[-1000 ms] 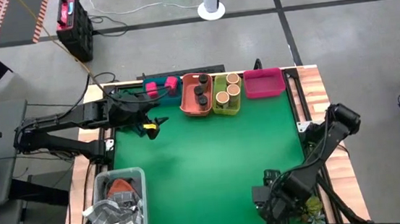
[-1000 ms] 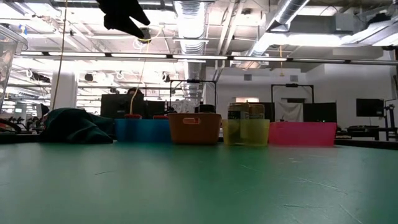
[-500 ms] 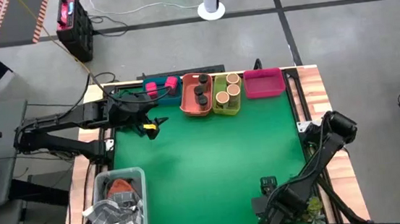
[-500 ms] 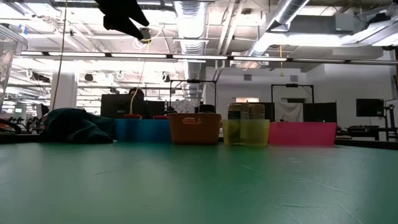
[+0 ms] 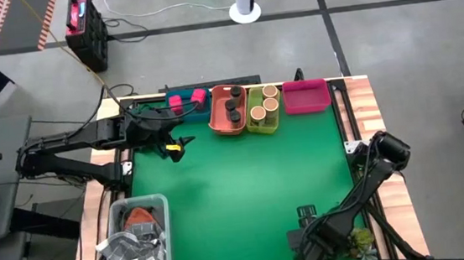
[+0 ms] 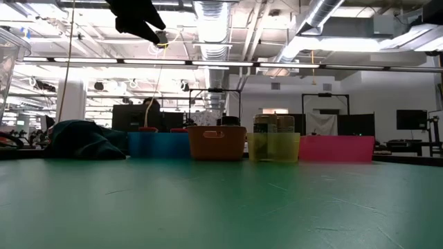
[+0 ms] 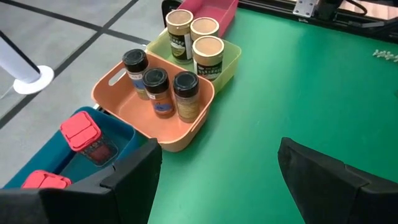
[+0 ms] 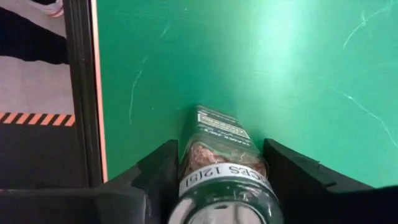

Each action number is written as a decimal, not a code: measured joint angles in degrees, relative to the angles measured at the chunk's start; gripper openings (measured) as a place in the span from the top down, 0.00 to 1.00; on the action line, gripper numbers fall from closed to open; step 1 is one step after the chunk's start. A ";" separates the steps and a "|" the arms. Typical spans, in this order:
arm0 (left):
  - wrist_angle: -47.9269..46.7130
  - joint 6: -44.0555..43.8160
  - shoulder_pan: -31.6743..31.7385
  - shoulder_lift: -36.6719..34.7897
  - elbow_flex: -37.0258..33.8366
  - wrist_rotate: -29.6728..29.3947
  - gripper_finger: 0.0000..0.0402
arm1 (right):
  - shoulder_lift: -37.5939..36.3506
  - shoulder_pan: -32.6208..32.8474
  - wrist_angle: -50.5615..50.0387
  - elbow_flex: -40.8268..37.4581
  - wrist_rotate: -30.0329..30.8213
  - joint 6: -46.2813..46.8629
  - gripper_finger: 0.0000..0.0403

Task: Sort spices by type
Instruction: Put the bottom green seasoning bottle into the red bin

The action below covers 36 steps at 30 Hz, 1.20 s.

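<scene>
While the left claw (image 7: 217, 180) hangs open, the right claw (image 8: 221, 186) grips a green-topped jar (image 8: 221, 158).

Light is bright and even, coming from long ceiling lamps (image 6: 214, 21) seen in the low view, where they glare white. The green table (image 5: 245, 179) shows a soft sheen and only faint shadows under the arms in the high view. In the low view the near table is blurred, the far trays (image 6: 218, 142) sharper. In the right wrist view the jar (image 8: 222, 163) is soft at its near end and pale scratches catch light. The left wrist view is crisp, its hand (image 7: 217, 180) dark and featureless.
</scene>
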 joint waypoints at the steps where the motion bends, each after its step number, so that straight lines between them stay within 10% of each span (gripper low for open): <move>1: 0.02 0.00 0.00 0.02 0.00 0.00 0.24 | 0.00 -0.17 -0.11 -0.02 0.00 -0.11 0.41; 36: -0.54 -0.44 0.00 0.01 0.00 0.00 0.24 | -1.78 -12.19 -16.09 -0.42 11.43 -15.12 0.42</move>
